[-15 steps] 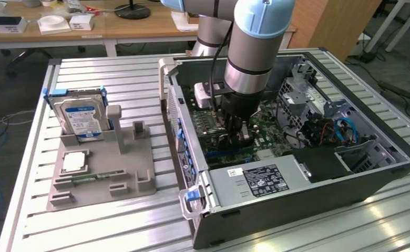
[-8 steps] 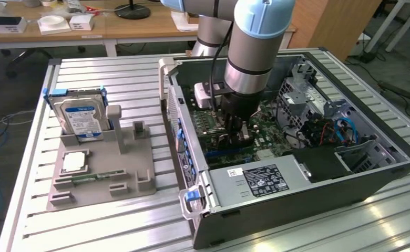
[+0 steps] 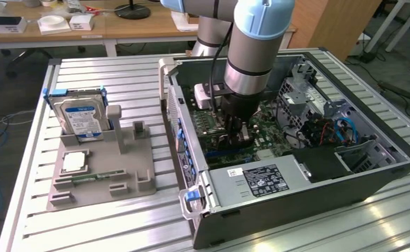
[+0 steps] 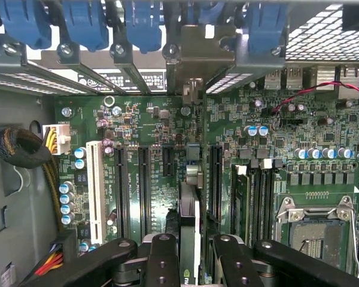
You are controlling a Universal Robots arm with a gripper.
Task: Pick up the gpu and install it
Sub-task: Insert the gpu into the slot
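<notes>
The gpu (image 4: 189, 224) appears edge-on in the wrist view, a thin card standing upright over a black expansion slot of the green motherboard (image 4: 137, 119). Its metal end bracket (image 4: 198, 57) lines up with the case's rear slot openings. My gripper (image 4: 191, 266) is shut on the card, one black finger (image 4: 163, 263) on each side. In the exterior view, my gripper (image 3: 236, 134) reaches down inside the open computer case (image 3: 373, 173), with the dark card (image 3: 234, 140) between its fingers just above the board.
Blue slot latches (image 4: 84, 24) line the case's rear wall. A CPU socket (image 4: 314, 221) and a white slot (image 4: 96, 185) flank the card. The power supply (image 3: 261, 181) fills the case's near end. A grey fixture (image 3: 100, 181) holds a hard drive (image 3: 82, 118) and RAM stick (image 3: 89, 178).
</notes>
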